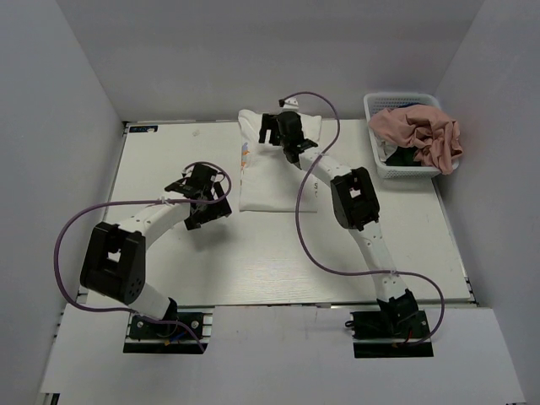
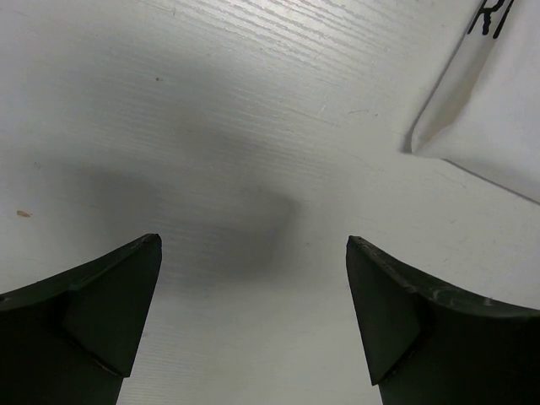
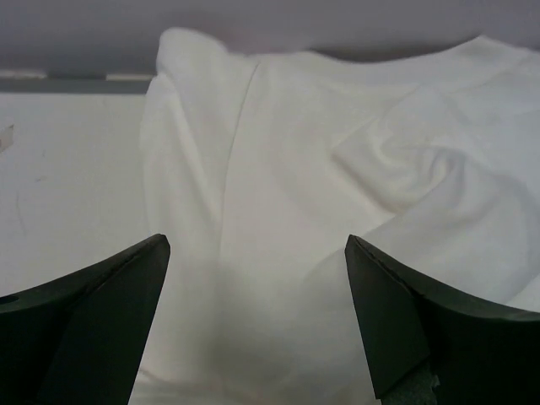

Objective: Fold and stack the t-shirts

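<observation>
The large white t-shirt point(image 1: 268, 173) lies partly folded at the back middle of the table, with dark lettering and a small orange-blue print point(image 1: 245, 156) at its left edge. My right gripper point(image 1: 281, 128) is open and empty, low over the shirt's far end. The right wrist view shows wrinkled white cloth point(image 3: 337, 169) between and beyond its open gripper point(image 3: 253, 240). My left gripper point(image 1: 211, 196) is open and empty over bare table just left of the shirt. In the left wrist view point(image 2: 253, 240) a shirt corner point(image 2: 489, 110) shows at the upper right.
A white mesh basket point(image 1: 372, 108) stands at the back right, holding a pink tee point(image 1: 418, 131) bunched over a dark green one point(image 1: 403, 157). The grey back wall is close behind the white shirt. Purple cables loop from both arms.
</observation>
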{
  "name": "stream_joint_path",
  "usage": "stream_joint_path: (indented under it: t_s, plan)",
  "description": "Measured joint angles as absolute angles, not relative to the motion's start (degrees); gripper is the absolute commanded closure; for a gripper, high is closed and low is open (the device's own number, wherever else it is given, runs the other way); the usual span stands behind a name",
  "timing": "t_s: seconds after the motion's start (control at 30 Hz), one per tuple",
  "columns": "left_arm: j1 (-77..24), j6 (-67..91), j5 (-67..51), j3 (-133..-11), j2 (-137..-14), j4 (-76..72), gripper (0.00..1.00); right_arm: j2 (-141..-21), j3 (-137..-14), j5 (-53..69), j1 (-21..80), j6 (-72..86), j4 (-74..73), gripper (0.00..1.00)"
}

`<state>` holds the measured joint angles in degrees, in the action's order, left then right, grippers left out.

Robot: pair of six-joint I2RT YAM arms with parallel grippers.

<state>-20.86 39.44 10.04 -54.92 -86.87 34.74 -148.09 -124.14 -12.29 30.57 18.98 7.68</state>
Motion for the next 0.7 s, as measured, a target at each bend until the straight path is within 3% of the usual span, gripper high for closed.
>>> stream_joint_path:
  t_s: [0.07, 0.17, 0.43, 0.57, 0.63, 0.7]
  plan:
    - [-20.86, 39.05, 10.04, -55.31, -86.91, 35.07, 0.00, -149.18, -126.17, -12.05, 29.21, 18.48, 7.51, 0.10]
    - [-20.86, 38.50, 9.87, -56.77, -86.96, 35.05, 0.00, -144.16, -119.37, -11.79, 27.49, 16.82, 6.85, 0.10]
    - [-21.30, 36.18, 2.85, -61.71, -94.74, 27.40, 0.00, -109.86, -84.03, -12.78, 26.61, 21.06, 0.49, 0.10]
    - [-21.50, 34.94, -1.54, -64.49, -100.88, 24.93, 0.17, -98.48, -71.85, -9.89, 26.39, 25.50, -0.99, 0.10]
    - [-21.50, 34.39, -3.01, -65.08, -102.96, 23.86, 0.30, -97.89, -68.31, -7.49, 26.02, 26.89, -2.76, 0.10]
    - [-21.56, 34.04, -4.19, -65.10, -104.25, 23.20, 0.35, -98.85, -65.12, -5.17, 25.82, 28.14, -4.75, 0.10]
